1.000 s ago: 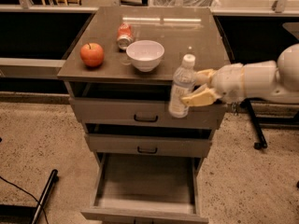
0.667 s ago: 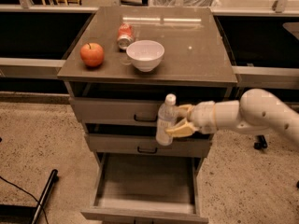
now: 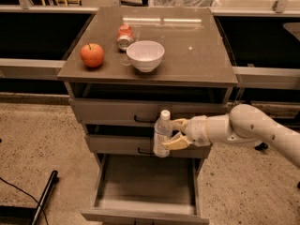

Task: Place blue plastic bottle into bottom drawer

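The blue plastic bottle (image 3: 162,134) is upright with its white cap on top, held in front of the two upper drawer fronts. My gripper (image 3: 174,134) reaches in from the right and is shut on the bottle's body, one tan finger above and one below. The bottom drawer (image 3: 146,187) is pulled open below the bottle, and its flat floor shows nothing in it. The bottle hangs above the drawer's back part.
On the cabinet top (image 3: 197,55) stand a red apple (image 3: 92,55), a small red soda can (image 3: 124,35) lying on its side and a white bowl (image 3: 145,55). A black rod (image 3: 44,196) lies on the floor at the left.
My gripper has carried the bottle down from beside the cabinet top's right edge and to the left, to the front of the upper drawers above the open bottom drawer.
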You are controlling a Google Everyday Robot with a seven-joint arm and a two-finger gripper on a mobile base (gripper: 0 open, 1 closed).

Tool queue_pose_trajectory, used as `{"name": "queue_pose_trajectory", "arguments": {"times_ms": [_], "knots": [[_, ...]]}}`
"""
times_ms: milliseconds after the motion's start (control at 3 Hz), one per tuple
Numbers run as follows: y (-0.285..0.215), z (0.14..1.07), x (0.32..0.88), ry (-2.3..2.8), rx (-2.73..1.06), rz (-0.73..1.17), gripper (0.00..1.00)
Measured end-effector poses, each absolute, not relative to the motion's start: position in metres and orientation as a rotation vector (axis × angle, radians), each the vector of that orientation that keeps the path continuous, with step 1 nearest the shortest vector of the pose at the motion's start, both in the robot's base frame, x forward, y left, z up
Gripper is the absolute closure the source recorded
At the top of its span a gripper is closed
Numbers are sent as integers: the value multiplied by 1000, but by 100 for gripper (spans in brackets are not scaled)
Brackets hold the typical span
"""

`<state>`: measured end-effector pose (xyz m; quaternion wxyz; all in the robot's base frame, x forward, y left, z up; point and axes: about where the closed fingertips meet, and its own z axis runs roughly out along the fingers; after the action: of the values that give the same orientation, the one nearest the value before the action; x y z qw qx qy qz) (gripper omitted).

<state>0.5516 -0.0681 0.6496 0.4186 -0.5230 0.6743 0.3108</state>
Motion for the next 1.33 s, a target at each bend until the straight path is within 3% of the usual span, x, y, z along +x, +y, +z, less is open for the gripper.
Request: {"name": "queue_pose_trajectory", "arguments": {"times_ms": [333,667,1333], "knots": [[-57,618,554,1669,-1279,780,100],[-22,497,544,1735,-1284,807,100],[36,385,529,1703,-1321,910,100]]}}
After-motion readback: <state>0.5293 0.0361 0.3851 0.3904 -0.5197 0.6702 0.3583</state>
